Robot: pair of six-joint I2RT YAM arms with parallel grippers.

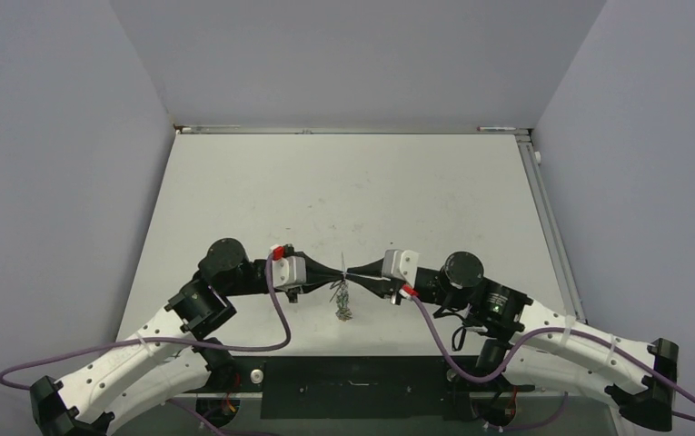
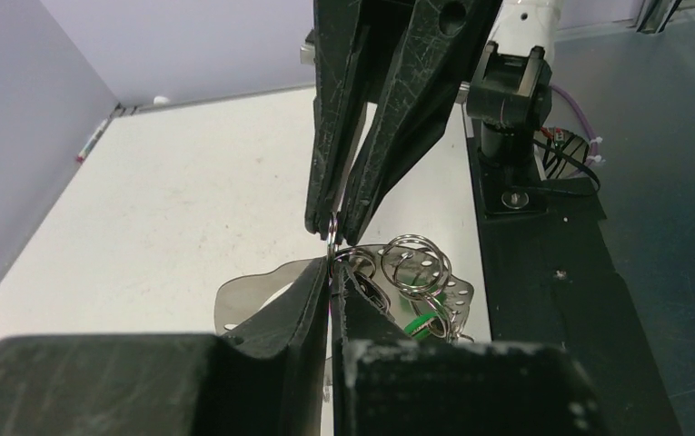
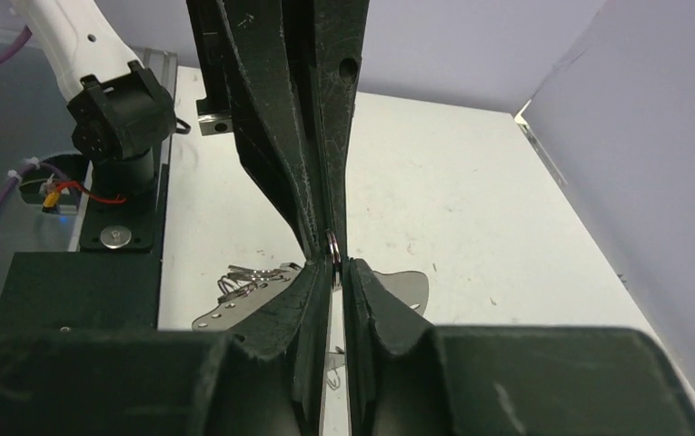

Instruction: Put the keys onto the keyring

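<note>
Both grippers meet tip to tip high over the table's near middle. The keyring is a thin silver wire loop, seen edge-on between the two sets of tips. My left gripper is shut on it from the left, and my right gripper is opening around it from the right. Below the tips hang the keys. That cluster holds small split rings, a green head and a flat silver plate with holes. My own fingers hide most of the loop.
A black base plate runs along the near edge between the arm mounts. Purple cables loop off each wrist. Grey walls close in the table at the left, right and back.
</note>
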